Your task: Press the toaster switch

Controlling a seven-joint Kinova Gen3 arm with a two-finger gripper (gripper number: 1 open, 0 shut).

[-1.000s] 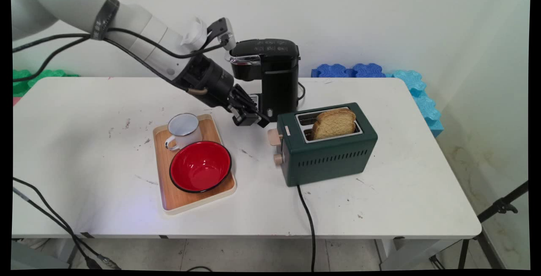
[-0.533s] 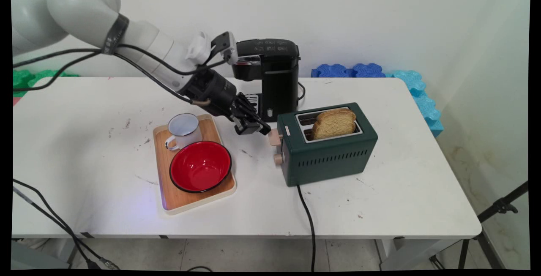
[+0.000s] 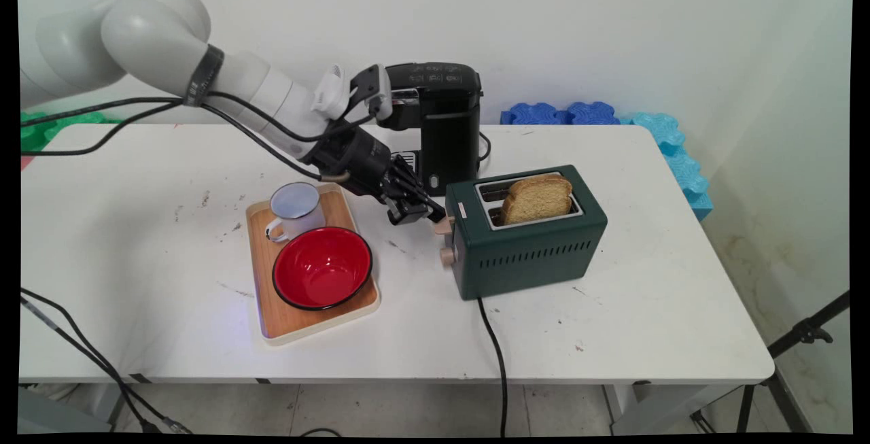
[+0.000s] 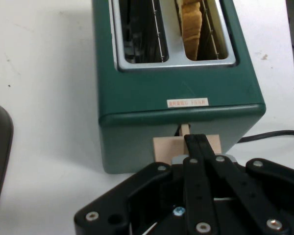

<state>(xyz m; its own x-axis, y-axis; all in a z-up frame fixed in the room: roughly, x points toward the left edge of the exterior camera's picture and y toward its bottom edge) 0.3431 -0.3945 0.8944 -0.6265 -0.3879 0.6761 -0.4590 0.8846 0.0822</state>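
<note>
Toaster point(image 3: 527, 233) holds a bread slice point(image 3: 538, 198) standing high in its near slot. Gripper point(image 3: 429, 215), fingers together, rests on the lever point(image 4: 186, 146), which sits up, not yet pressed.

The white table point(image 3: 612, 321), scuffed with small dark marks, carries 3 things directly: a wooden tray point(image 3: 299, 318) left of centre, a green toaster point(image 3: 527, 250) beside it with its black cord point(image 3: 495, 349) trailing forward, and what looks like a black coffee maker point(image 3: 445, 128) behind.

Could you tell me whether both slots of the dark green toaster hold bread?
No; the dark green toaster holds one slice of bread, and its other slot is empty.
</note>
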